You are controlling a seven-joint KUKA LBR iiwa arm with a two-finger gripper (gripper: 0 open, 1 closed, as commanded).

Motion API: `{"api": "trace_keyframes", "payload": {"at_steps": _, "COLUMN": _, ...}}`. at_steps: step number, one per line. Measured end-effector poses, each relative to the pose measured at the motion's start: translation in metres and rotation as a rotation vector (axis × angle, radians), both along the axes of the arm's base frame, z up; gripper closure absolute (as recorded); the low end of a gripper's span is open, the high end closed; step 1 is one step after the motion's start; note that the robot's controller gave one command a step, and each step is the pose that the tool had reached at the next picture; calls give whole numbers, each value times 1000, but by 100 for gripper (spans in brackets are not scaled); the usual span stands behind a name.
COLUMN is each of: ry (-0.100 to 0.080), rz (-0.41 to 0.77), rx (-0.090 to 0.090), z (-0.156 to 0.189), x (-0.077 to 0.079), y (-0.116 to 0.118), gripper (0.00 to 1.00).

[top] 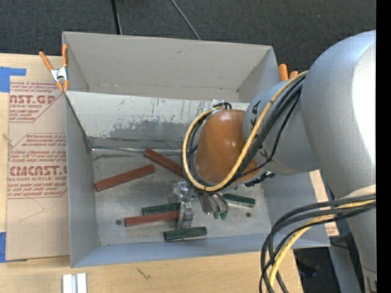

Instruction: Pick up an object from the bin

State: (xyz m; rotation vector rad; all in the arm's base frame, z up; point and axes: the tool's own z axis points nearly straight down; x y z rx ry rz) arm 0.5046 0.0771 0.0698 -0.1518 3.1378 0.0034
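**A:** Where is the gripper (194, 204)?

**B:** Low over the floor of the grey bin (165, 60), toward the bin's 6 o'clock. It sits beneath the orange wrist cover (221, 144) and a loop of yellow and black cables (190, 148). The arm (342, 108) comes in from 3 o'clock.

**A:** Set wide or narrow?

**B:** I cannot tell. The cover and the metal parts hide too much of it.

**A:** What lies under it?

**B:** A small cluster of sticks. A dark green stick (160, 210) lies at the gripper's 9 o'clock, its near end right at the tool. A red-brown stick (149, 221) lies just beside that one. A second green stick (185, 233) lies at the gripper's 6 o'clock, and a third green stick (239, 198) at its 3 o'clock.

**A:** And farther off?

**B:** A long brown stick (124, 177) lies tilted at the floor's 9 o'clock, well apart. A shorter brown stick (164, 161) lies at the gripper's 11 o'clock.

**A:** The surface?

**B:** Dull bare metal with a few dark specks. The sloped wall at 12 o'clock is scuffed with pale scratches and a dark smear.

**A:** And the room?

**B:** Beyond the rim at 12 o'clock there is dark flooring (244, 11), with a thin black lead (177, 8) running across it.
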Motion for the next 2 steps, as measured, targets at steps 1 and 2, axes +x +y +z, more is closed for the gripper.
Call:
{"api": "trace_keyframes", "payload": {"at_steps": 1, "ry": 0, "rz": 0, "rx": 0, "z": 0, "x": 0, "y": 0, "gripper": 100}}
{"api": "trace_keyframes", "payload": {"at_steps": 2, "ry": -4, "rz": -12, "rx": -1, "z": 150, "x": 9, "y": 15, "gripper": 100}}
